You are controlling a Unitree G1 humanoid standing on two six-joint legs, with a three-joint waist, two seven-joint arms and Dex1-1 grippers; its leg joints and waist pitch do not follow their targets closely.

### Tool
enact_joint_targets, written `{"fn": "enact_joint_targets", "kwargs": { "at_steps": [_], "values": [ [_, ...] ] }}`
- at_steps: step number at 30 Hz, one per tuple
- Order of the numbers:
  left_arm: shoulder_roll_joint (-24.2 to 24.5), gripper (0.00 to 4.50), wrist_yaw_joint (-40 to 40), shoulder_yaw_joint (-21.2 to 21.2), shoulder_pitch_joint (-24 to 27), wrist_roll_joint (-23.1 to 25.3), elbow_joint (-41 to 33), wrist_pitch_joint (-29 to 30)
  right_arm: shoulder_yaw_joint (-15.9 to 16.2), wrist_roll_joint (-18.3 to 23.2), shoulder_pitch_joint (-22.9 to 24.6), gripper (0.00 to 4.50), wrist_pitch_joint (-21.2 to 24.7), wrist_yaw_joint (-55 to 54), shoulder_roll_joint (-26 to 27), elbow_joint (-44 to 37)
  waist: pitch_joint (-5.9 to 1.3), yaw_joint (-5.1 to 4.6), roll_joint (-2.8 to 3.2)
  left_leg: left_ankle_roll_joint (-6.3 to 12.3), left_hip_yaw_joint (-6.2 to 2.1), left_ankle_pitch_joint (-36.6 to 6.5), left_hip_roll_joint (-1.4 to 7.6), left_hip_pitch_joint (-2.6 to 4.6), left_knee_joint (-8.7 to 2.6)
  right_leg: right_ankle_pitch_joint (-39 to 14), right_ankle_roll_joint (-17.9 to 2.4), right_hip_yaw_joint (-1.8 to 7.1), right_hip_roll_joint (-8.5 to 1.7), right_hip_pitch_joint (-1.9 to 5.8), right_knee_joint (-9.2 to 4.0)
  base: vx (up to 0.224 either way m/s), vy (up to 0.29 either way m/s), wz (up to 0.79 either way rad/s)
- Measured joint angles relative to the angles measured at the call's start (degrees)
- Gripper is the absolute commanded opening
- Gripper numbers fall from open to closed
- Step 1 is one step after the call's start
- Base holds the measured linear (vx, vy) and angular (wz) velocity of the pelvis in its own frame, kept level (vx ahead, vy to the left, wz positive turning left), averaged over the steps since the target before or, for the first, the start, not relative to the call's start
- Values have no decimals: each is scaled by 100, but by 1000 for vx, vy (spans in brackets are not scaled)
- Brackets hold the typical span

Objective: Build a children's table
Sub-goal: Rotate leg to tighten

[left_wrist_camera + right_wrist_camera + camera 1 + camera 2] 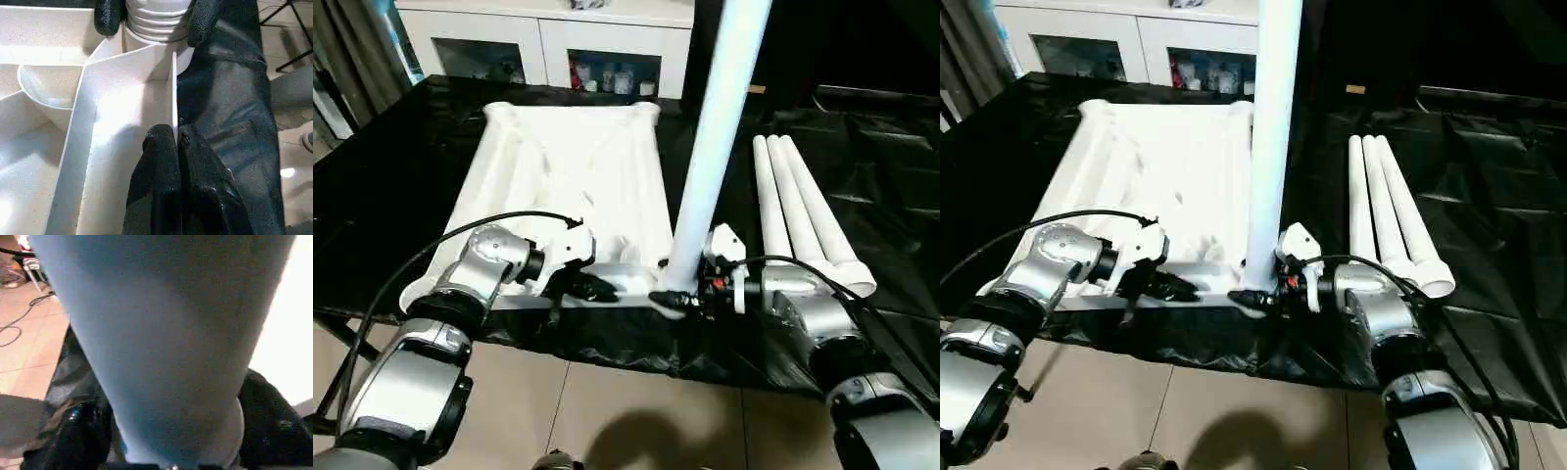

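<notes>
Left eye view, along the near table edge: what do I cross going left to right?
Left gripper shut on the tabletop's near rim → upright leg in the corner socket → right gripper at the leg's base → three spare legs lying on the black sheet.

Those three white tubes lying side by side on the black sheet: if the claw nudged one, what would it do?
The three spare legs are round and smooth, so one would probably roll sideways across the black sheet. They look like hollow plastic, likely light and stiff rather than bendy. The flared ends might make a leg curve as it rolls.
</notes>
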Motion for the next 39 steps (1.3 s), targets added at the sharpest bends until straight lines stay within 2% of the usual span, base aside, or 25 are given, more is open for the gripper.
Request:
{"fn": "enact_joint_targets", "kwargs": {
  "at_steps": [5,9,12,19,20,22,27,32,36,39],
  "values": [
    [-12,0,83,43,1,-15,2,85,-92,-7,27,275,53,-347,181,-34,0,-20,-1,-2,0,0,0,6,0,0,0,1,0,1,5,0,0,0],
    [-116,0,801,141,-50,30,88,357,-343,-82,-72,274,-66,-1635,544,294,-1,-103,-2,-6,0,0,0,22,-3,4,-3,3,0,4,17,0,0,0],
    [-418,0,1696,216,-175,115,163,699,-646,-189,-475,273,-82,-3237,951,877,1,-185,-4,-13,-1,4,-1,22,-6,-1,6,3,0,-2,13,0,0,0],
    [-928,0,2753,317,-186,113,92,1035,-978,-255,-867,272,-319,-5318,1381,1513,-1,-171,-1,-14,-2,4,-2,20,-11,12,-7,4,0,-1,13,0,0,0],
    [-952,0,2793,336,-186,113,91,1045,-985,-256,-896,307,-327,-5388,1386,1539,-1,-169,-1,-14,-2,4,-2,17,-12,11,-6,3,0,-1,9,0,0,0],
    [-978,0,2847,317,-170,143,38,1024,-1032,-306,-915,344,-504,-5447,1415,1669,-1,-165,-1,-12,-1,4,-3,10,-11,11,-5,3,0,-1,-1,0,0,0],
    [-934,0,2815,271,-99,185,-63,898,-1031,-328,-916,385,-687,-5174,1388,1759,-1,-171,-1,-10,-1,4,-4,7,-7,11,-6,5,0,-1,-6,0,0,0],
    [-666,0,2286,251,34,127,-156,610,-736,-347,-836,390,-810,-3918,1067,1683,-1,-167,-1,-10,-1,4,1,2,-13,7,0,0,3,-10,-4,0,0,0],
    [-385,0,1624,188,76,79,-161,378,-509,-299,-524,390,-881,-2499,697,1255,-1,-130,-1,1,-1,2,2,-3,-12,2,-2,-3,2,-10,-6,0,0,0],
    [-223,0,1182,149,83,44,-156,274,-340,-224,-373,390,-771,-1619,476,947,-1,-94,-1,1,0,2,1,-3,-9,2,-3,-2,1,-8,-5,0,0,0]
  ]
}}
